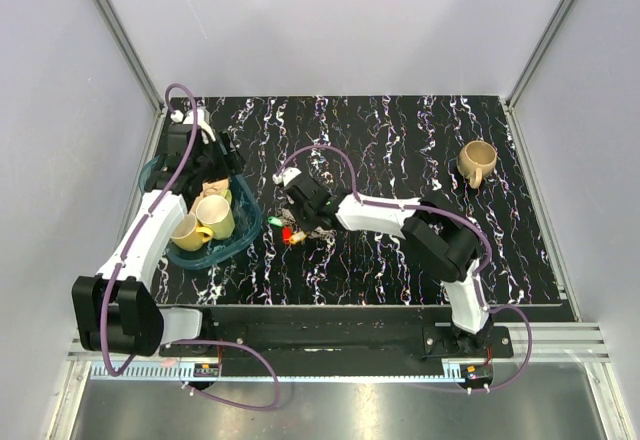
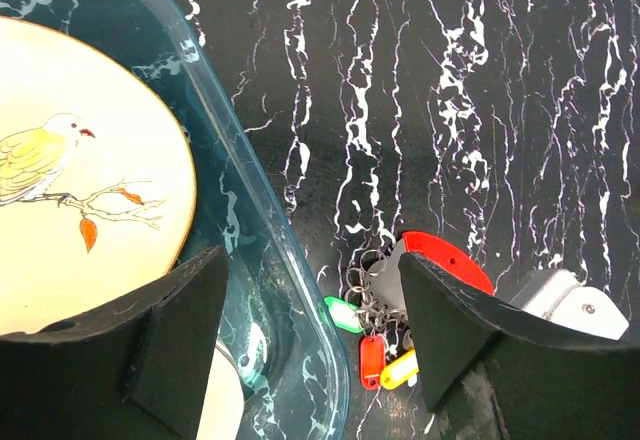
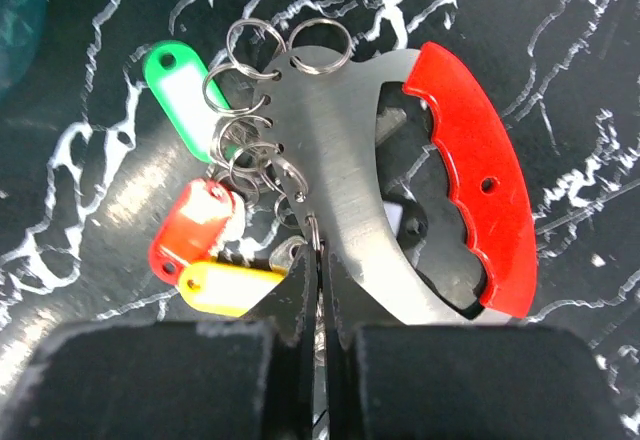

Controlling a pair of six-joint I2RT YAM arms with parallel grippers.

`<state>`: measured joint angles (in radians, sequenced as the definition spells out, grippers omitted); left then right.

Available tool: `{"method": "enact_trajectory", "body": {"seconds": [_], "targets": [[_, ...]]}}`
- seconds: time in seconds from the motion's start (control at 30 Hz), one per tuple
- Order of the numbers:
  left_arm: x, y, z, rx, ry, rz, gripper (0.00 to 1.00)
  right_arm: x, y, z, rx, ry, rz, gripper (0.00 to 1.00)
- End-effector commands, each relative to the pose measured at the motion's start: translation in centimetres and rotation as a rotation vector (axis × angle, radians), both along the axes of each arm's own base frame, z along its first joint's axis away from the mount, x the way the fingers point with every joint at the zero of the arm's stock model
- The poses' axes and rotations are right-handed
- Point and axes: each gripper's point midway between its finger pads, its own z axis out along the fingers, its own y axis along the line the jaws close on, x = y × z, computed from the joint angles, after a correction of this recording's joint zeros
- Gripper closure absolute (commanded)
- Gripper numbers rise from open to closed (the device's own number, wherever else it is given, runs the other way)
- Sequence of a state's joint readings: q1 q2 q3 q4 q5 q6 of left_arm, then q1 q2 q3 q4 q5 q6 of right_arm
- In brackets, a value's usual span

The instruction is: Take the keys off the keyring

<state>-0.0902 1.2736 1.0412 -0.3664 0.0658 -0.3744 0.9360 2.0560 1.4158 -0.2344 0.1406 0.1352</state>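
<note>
- Step in hand: securing the keyring (image 3: 340, 190), which lies just right of the tub (image 2: 250, 210). All the keys (image 3: 195, 228) hang on it.
- Next move, likely: the left claw (image 2: 312, 260) drops and works one key's small ring off.
- Right claw (image 3: 320, 360): clenched, seemingly pinching the keyring's lower edge.
- Left claw: spread wide and empty, above the tub's right rim.

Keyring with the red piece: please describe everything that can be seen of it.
The keyring is a flat, curved plate of brushed grey metal with a bright red, plastic-looking grip along one side. It lies on the black marbled table. Small split rings hang from holes at its edge, carrying green, red and yellow tags. The right gripper, shut, meets its lower edge; whether it pinches is unclear.
</note>
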Motion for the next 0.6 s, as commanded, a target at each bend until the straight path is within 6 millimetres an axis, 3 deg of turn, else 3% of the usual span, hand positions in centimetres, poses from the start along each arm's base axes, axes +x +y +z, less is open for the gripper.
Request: {"method": "enact_trajectory", "body": {"seconds": [0.0,0.03,0.1,0.13,0.17,0.2,0.23,0.3,0.33,0.37,0.43,0.57], "targets": [[-0.3,-1.4,0.8,-0.05,-0.017,-0.082,0.28,1.6,-0.8,6.2,0.021,-0.232,0.078,1.0],[-0.3,-1.7,0.2,-0.054,-0.001,-0.102,0.28,1.2,-1.4,5.9,0.013,-0.243,0.1,1.0],[-0.4,-2.7,-0.3,-0.087,0.023,-0.158,0.29,1.4,-1.5,8.4,0.048,-0.337,0.14,1.0],[-0.4,-3.2,-0.8,-0.096,0.046,-0.179,0.29,1.1,-1.8,8.2,0.049,-0.353,0.161,1.0],[-0.5,-4.0,-0.6,-0.125,0.051,-0.225,0.3,1.1,-2.1,8.7,0.041,-0.384,0.185,1.0],[-0.6,-4.5,-0.7,-0.142,0.062,-0.252,0.3,1.0,-2.2,10.4,0.071,-0.428,0.19,1.0],[-0.7,-5.1,-0.7,-0.157,0.065,-0.288,0.3,0.6,-2.9,9.8,0.058,-0.433,0.203,1.0],[-0.9,-6.6,-0.7,-0.208,0.074,-0.376,0.31,0.3,-3.4,12.2,0.092,-0.524,0.239,1.0],[-1.0,-7.0,-0.8,-0.224,0.076,-0.406,0.31,-0.3,-4.0,11.4,0.072,-0.538,0.276,1.0],[-1.3,-7.9,-0.8,-0.262,0.083,-0.454,0.31,-0.6,-4.3,12.8,0.091,-0.574,0.292,1.0],[-1.3,-8.8,-0.6,-0.299,0.067,-0.507,0.31,-1.4,-4.4,13.1,0.103,-0.602,0.35,1.0],[-1.9,-10.6,-0.6,-0.405,0.088,-0.605,0.31,-2.2,-4.7,15.8,0.13,-0.696,0.416,1.0]]}}
